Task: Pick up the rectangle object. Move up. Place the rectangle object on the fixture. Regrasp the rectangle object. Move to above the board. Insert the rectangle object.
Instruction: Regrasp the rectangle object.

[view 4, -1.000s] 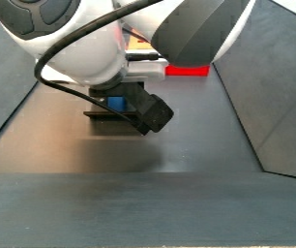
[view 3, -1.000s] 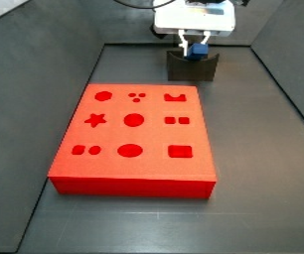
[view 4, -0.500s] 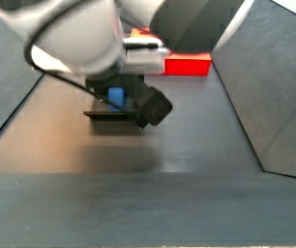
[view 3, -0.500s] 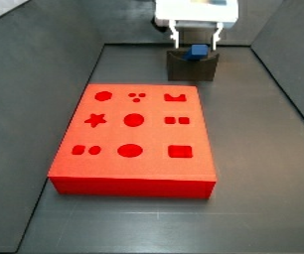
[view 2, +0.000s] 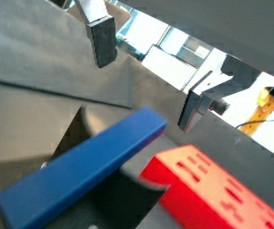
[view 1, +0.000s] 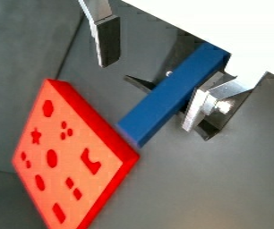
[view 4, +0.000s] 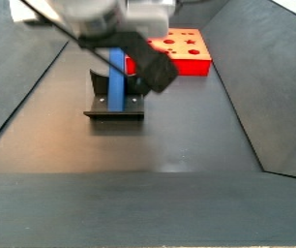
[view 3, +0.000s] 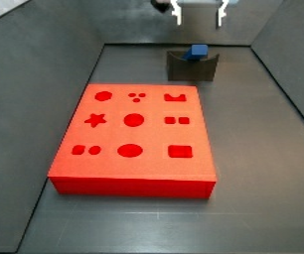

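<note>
The blue rectangle object [view 4: 117, 77] leans at a slant in the notch of the dark grey fixture [view 4: 116, 108]; in a side view only its square top end [view 3: 196, 51] shows above the fixture [view 3: 192, 67]. My gripper [view 3: 199, 12] is open and empty, well above the bar and apart from it. In both wrist views the bar [view 1: 175, 94] [view 2: 86, 170] points up between the spread fingers [view 1: 105, 36] [view 2: 101, 40], touching neither. The red board [view 3: 135, 139] lies flat in front of the fixture.
Dark sloped walls [view 3: 42, 69] enclose the grey floor on both sides. The board also shows in both wrist views [view 1: 62, 152] [view 2: 218, 192] and beyond the fixture in a side view [view 4: 179, 50]. A dark wrist part [view 4: 151, 70] hangs next to the bar.
My gripper has let go of the blue bar and risen straight up. The bar stays leaning at a slant in the fixture.
</note>
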